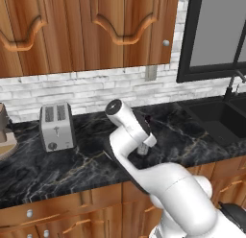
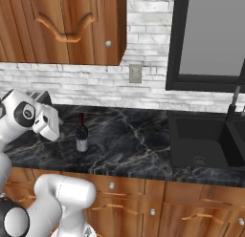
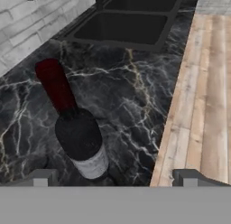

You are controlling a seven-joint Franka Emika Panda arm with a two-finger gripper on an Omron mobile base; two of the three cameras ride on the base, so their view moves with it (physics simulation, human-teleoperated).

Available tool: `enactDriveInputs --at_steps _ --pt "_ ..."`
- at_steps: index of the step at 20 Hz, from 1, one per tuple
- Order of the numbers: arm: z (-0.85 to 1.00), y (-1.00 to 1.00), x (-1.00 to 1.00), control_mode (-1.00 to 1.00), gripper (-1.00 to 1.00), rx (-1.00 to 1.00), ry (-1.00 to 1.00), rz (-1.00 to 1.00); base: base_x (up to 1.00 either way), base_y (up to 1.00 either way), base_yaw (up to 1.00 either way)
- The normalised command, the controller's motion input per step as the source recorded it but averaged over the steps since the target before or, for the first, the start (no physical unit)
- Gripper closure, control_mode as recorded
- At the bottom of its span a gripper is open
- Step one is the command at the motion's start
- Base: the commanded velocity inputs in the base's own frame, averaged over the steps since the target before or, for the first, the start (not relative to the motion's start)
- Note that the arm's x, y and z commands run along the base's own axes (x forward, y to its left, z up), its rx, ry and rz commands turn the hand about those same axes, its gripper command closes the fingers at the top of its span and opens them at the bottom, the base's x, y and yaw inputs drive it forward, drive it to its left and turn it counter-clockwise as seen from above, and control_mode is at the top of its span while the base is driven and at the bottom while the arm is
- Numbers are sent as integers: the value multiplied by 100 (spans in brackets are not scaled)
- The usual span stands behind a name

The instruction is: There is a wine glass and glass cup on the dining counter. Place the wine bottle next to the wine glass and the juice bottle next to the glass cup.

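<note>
Hovering released, jaws wide, the hand (image 2: 53, 131) near the upright wine bottle (image 2: 82, 134); risks clipping its tall neck, toppling it across the tabletop (image 2: 134, 145).

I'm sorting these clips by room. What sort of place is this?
A rendered home kitchen, by the look of it: a black marble counter with a sink, a toaster and a wine bottle, under wooden wall cabinets.

Arm hides the wine bottle (image 2: 82, 134) in left base view.
</note>
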Motion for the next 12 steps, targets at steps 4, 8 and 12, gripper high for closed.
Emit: enactDriveInputs --at_steps 4,8,12 --pt "0 0 9 -100 -100 0 0 -12 0 0 0" --pt "-1 0 8 -100 -100 0 -5 -10 0 0 0" --pt "-6 0 2 -100 -100 -3 -11 -4 0 0 0"
